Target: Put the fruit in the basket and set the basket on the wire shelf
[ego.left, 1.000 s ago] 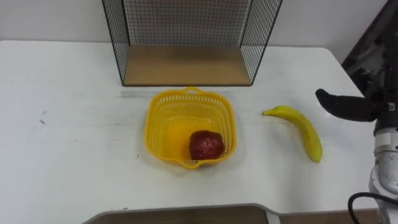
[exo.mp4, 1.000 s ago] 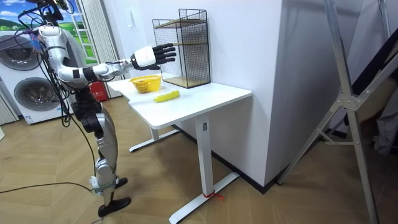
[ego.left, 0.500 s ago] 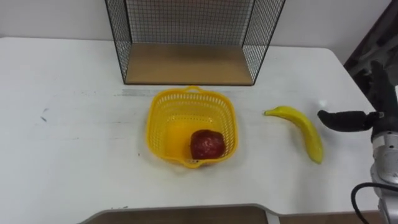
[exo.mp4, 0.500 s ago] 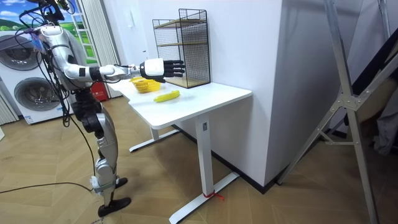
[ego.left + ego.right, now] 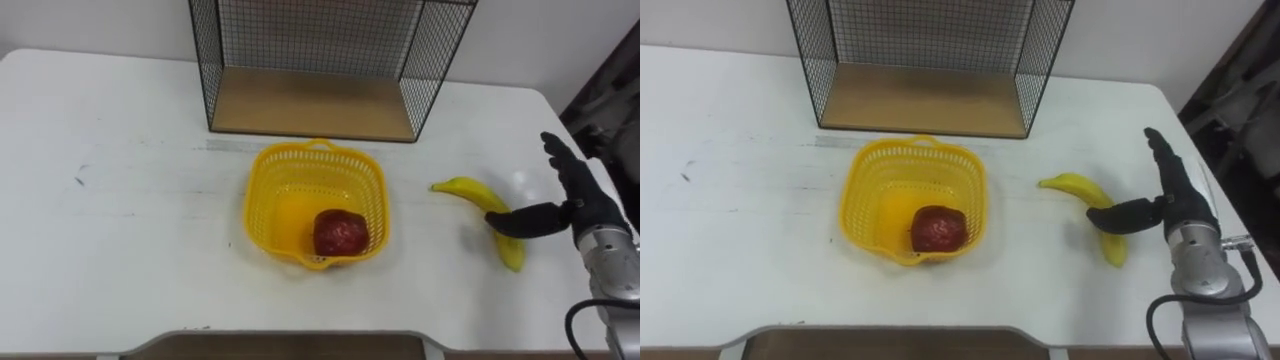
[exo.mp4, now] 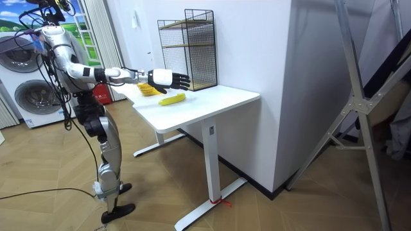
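Observation:
A yellow plastic basket (image 5: 300, 190) sits in the middle of the white table (image 5: 120, 230), with a dark red fruit (image 5: 341, 233) and an orange patch of something inside it. A yellow banana (image 5: 480, 200) lies on the table to the basket's right. My right hand (image 5: 575, 200) is open just right of the banana, its thumb lying over the banana's near half, fingers straight. The black wire shelf (image 5: 320, 60) with a wooden floor stands behind the basket. In the room view the right hand (image 6: 167, 78) reaches out over the banana (image 6: 172, 99).
The table's near edge (image 5: 300, 345) runs along the bottom, its right edge just beyond my right hand. A white wall rises behind the shelf. The room view has washing machines (image 6: 26, 96) behind me, and I stand at the table's long front side.
My right hand has come down and in toward the banana, turning so its thumb now lies across it. The camera has tipped slightly, shifting the scene to the right.

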